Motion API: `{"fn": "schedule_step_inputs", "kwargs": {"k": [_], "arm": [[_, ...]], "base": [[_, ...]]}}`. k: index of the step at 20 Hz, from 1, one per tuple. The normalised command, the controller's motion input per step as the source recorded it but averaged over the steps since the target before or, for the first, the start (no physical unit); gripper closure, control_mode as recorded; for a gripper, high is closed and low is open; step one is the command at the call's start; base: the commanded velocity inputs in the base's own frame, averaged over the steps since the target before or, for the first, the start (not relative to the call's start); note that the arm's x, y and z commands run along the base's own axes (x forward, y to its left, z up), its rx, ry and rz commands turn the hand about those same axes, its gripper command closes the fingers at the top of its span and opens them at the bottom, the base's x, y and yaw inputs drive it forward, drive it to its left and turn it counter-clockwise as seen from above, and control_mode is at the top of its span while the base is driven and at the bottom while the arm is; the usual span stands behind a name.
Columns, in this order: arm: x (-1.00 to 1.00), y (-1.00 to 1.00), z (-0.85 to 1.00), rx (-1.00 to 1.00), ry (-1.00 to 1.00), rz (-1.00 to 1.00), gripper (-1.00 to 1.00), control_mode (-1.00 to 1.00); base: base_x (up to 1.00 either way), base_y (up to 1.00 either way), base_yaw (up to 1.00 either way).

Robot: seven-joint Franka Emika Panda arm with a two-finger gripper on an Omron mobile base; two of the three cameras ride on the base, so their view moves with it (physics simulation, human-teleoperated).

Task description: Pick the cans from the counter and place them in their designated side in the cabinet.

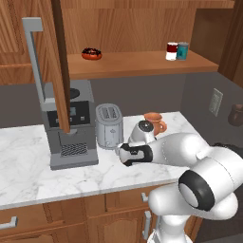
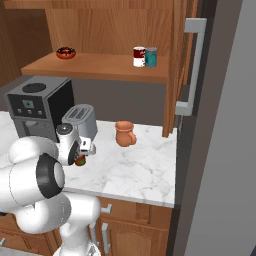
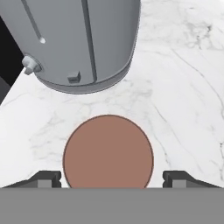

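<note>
The cabinet (image 2: 100, 67) stands well above and beyond the tool, one unit with one long shelf board; its two tall doors hang open, one over the coffee machine and one at the right end. The counter (image 2: 135, 170) lies directly under the tool, a single marble slab. On it, beyond the tool, are one coffee machine (image 1: 69, 126) and, just ahead of the tool, one grey toaster (image 3: 83, 43); one orange mug (image 2: 125, 133) sits off to the tool's side, apart from it. The tool (image 3: 109, 178) hangs low over the counter, fingers spread with one on each side of the reddish-brown can (image 3: 108, 152), and a slim gap shows between each fingertip and the can's wall, so it grips nothing yet. That can stands upright on the counter directly between the fingers, near the toaster but clear of it. I count three cans: this one on the counter, plus one white can with red bands (image 1: 172, 51) and one teal-blue can (image 1: 182, 51) just beside each other on the shelf. One doughnut-like thing (image 1: 91, 53) also lies on the shelf. The can is probably stiff, light and smooth-sided, so it could slip; a squeeze across the middle of its round wall seems best, centred to avoid tipping.
</note>
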Motion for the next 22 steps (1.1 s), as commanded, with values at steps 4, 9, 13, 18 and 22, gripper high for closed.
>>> {"fn": "schedule_step_inputs", "kwargs": {"k": [4, 9, 13, 18, 22], "arm": [[0.05, 0.01, -0.06, -0.01, 0.00, 0.00, 1.00, -1.00], [0.01, 0.00, -0.01, 0.00, 0.00, 0.00, 1.00, -1.00], [0.00, 0.00, 0.00, 0.00, 0.00, 0.00, 1.00, -1.00], [0.00, 0.00, 0.17, 0.00, 0.00, 0.00, 1.00, -1.00], [-0.03, 0.00, 0.36, 0.00, 0.00, 0.00, 1.00, -1.00]], "base": [[0.00, 0.00, 0.00], [0.00, 0.00, 0.00], [0.00, 0.00, 0.00], [0.00, 0.00, 0.00], [0.00, 0.00, 0.00]]}}
